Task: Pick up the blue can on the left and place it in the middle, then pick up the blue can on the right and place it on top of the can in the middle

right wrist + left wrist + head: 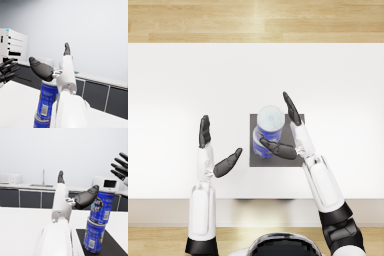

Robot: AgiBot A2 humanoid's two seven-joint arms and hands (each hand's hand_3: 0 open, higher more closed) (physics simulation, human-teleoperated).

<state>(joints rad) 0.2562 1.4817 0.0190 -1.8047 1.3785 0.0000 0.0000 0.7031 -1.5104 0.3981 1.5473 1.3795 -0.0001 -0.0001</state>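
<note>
Already stacked: top can [101, 206] sat on the lower can [95, 235], on the dark mat [293, 131] mid-table [178, 80]. We noted our right hand [289, 131] spread around the top can, thumb just beside its side; contact unclear. Left hand [214, 150] was spread, holding nothing, well apart. Risk, we judged: thumb brushing the top can on withdrawal could topple the stack.

two blue cans [100, 207], one dark mat [294, 128], two hands [210, 145]

The lower can [259, 145] is mostly hidden beneath the upper can [270, 120] in the head view.
</note>
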